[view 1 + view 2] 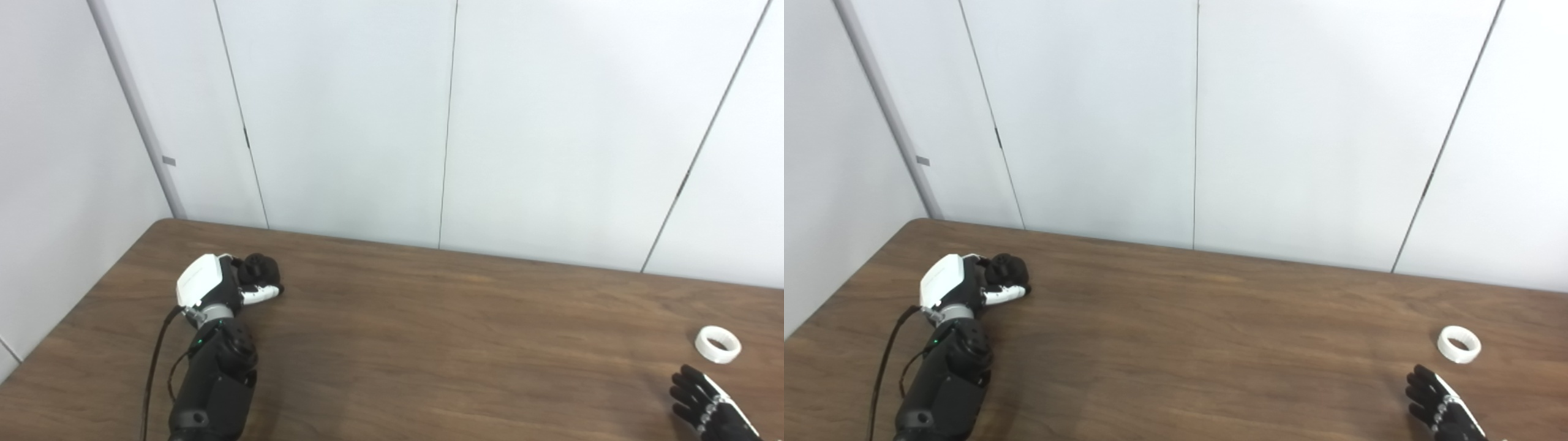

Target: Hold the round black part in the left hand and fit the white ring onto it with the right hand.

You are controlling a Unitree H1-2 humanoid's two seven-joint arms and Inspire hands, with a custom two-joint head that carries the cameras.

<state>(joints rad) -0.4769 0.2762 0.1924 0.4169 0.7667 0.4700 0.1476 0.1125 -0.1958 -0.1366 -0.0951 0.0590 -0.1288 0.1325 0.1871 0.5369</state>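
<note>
Meanwhile, at the far left of the brown wooden bench (429, 343), the robot's left hand (229, 285) rests low over the surface with its fingers (260, 294) curled around the round black part (260, 267); the part sits at the tips of that hand, just above the white thumb-side finger, and whether it touches the bench cannot be told; the black forearm runs back to the bottom edge with a thin cable trailing beside it. Across the bench, near its right end, the white ring (718, 344) lies flat on the wood with its hole facing up, nothing touching it; the right hand (704, 407) enters at the lower right corner, just short of the ring, its dark fingers (686, 389) spread apart and pointing up and to the left, past the ring, holding nothing; a strip of bare wood separates fingertips and ring. Black part and white ring sit well apart, at opposite ends of the bench; pale wall panels with thin vertical seams stand behind.
</note>
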